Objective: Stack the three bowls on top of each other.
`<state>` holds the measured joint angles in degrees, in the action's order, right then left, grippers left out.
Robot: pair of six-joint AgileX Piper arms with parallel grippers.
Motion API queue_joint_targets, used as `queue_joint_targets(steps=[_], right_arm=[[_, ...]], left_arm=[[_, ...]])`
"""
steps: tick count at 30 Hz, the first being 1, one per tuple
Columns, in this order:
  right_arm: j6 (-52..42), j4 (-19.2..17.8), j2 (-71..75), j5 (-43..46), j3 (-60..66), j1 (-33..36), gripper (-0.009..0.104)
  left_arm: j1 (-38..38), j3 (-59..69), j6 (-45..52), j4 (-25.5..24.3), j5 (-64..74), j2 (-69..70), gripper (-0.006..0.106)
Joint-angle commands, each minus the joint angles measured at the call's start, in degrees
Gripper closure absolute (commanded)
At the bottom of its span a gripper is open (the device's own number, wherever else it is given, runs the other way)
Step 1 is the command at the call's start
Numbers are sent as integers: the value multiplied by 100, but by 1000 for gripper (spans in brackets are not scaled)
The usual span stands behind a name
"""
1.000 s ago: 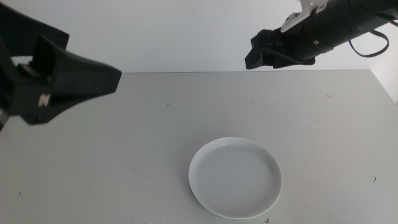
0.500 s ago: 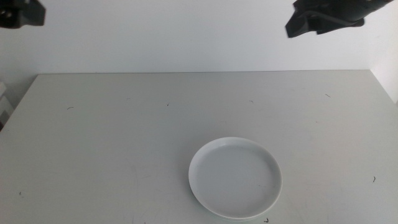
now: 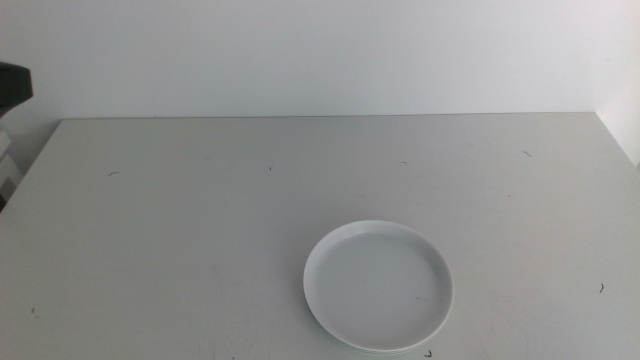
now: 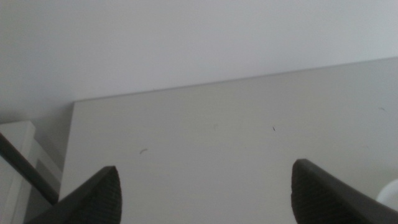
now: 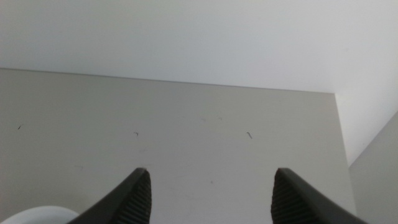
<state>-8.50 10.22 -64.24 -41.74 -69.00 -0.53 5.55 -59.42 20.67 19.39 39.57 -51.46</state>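
A white bowl (image 3: 378,286) sits flat on the grey table (image 3: 200,220), right of centre near the front edge. A thin pale rim line peeks out under its near side. My left gripper (image 4: 205,194) is raised high over the table's left part, jaws wide open and holding nothing; a sliver of the white bowl (image 4: 392,194) shows beside one jaw. My right gripper (image 5: 211,194) is also raised and open over the right part, with the bowl's edge (image 5: 37,216) just in the corner. Only a dark bit of the left arm (image 3: 12,85) shows in the middle view.
The table's right edge (image 3: 620,140) meets a white wall. A white piece of furniture (image 4: 15,162) stands past the table's left edge. Small dark specks dot the tabletop.
Both arms have pulled outward from over the table; the right one has left the middle view and the left one shows only a sliver. The white bowl has not moved.
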Motion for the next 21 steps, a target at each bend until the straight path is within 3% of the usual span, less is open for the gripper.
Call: queue_joint_targets(steps=[1, 11, 21], right_arm=[[-86, -243, 615, 1070, 514, -31, 46], [-142, -334, 2637, 2772, 3160, -31, 48], [-269, -332, 4341, 2999, 4749, -31, 48]], left_arm=[[12, 494, 91, 183, -1191, 470, -4], [12, 3159, 133, 279, -2841, 2339, -4], [12, 4351, 133, 279, -2842, 3988, -4]])
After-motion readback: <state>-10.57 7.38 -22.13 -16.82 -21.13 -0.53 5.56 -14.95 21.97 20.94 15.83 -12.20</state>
